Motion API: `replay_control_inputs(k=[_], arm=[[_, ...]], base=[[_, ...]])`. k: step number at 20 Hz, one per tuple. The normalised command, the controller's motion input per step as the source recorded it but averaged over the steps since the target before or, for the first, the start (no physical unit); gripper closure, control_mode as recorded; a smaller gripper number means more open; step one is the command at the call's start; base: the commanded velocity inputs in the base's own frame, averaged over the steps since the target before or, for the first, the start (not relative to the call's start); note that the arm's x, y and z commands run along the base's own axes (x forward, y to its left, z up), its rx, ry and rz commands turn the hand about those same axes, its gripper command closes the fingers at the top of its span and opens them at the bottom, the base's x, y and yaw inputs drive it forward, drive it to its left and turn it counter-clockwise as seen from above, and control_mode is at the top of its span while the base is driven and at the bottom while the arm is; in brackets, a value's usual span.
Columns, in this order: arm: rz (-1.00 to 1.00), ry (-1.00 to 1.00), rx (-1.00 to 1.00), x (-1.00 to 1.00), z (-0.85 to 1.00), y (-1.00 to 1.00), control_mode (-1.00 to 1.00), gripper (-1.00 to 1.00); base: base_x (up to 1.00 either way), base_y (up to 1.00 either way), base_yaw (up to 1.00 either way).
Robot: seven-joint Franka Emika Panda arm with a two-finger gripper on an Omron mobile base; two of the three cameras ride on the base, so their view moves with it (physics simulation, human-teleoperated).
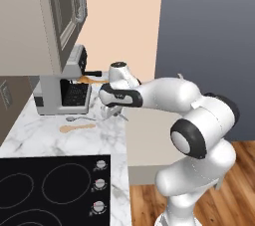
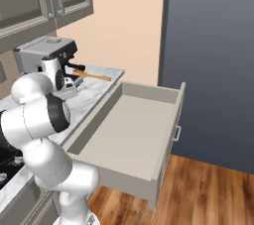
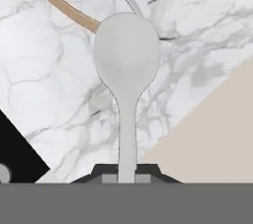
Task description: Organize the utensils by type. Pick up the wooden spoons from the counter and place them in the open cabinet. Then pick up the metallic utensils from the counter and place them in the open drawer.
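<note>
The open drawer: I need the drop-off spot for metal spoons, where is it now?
The open drawer is in the right base view, pulled out from under the counter, right of the coffee machine and in front of the dark wall.

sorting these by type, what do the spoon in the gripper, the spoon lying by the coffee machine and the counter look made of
Held spoon: pale silver-grey, smooth, matte, probably metal. It sits in the shut gripper.
Spoon lying by the coffee machine: orange-brown, dull, looks like wood.
Counter: white with grey veins, marble-like, though it could be an imitation.
</note>
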Motion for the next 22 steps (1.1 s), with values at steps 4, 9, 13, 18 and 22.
replay_control_inputs(k=[4,9,13,18,22], arm=[[-0.45,0.01,-0.04,0.0,-0.04,-0.81,-1.0,1.0],[-0.46,0.08,0.0,0.0,0.0,-0.85,-1.0,1.0],[-0.5,0.1,0.0,0.08,0.0,-0.81,-1.0,1.0],[-0.47,0.07,0.0,0.1,-0.06,-0.83,-1.0,1.0],[-0.21,0.0,0.0,0.19,-0.29,-0.89,-1.0,1.0]], base=[[0.0,0.0,0.0],[0.0,0.0,0.0],[0.0,0.0,0.0],[0.0,0.0,0.0],[0.0,0.0,0.0]])
